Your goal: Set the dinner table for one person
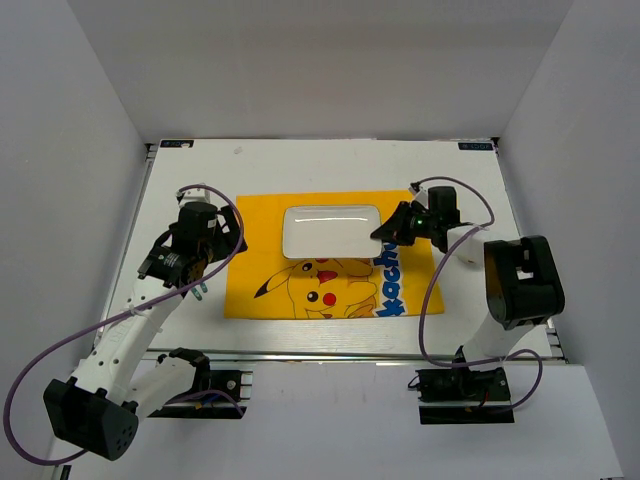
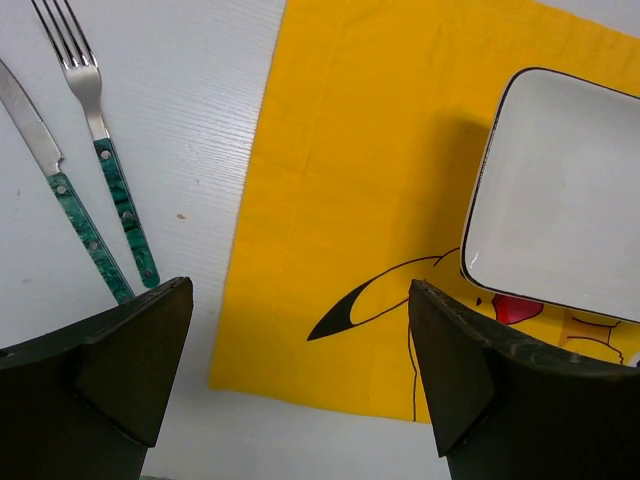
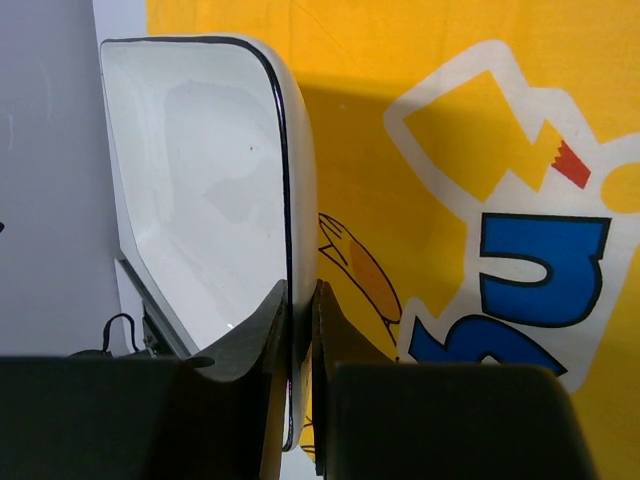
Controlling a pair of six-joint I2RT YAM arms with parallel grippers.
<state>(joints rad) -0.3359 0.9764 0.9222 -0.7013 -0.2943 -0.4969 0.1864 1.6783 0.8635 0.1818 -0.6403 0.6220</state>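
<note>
top external view: two arms work over one dinner table [image 1: 300,165], a white wood-grain top that fills the middle of the frame, with a metal rail along its near edge. one yellow pikachu placemat [image 1: 255,215] lies at the centre of the table, and one white rectangular plate [image 1: 331,230] with a thin dark rim line sits over the placemat's far half.

the right gripper [image 3: 298,295] is clenched on the plate's right-hand rim, one finger inside the dish and one outside. whether the plate lies flat or is raised at that end cannot be told.

the left gripper [image 2: 300,290] is released, jaws spread wide with nothing between them, above the placemat's left edge.

in the left wrist view, one fork [image 2: 100,150] and one knife [image 2: 50,170], both with green marbled handles, lie side by side on the bare tabletop. they sit just left of the placemat and touch neither it nor the plate. the fork is the nearer of the two to the cloth.
</note>
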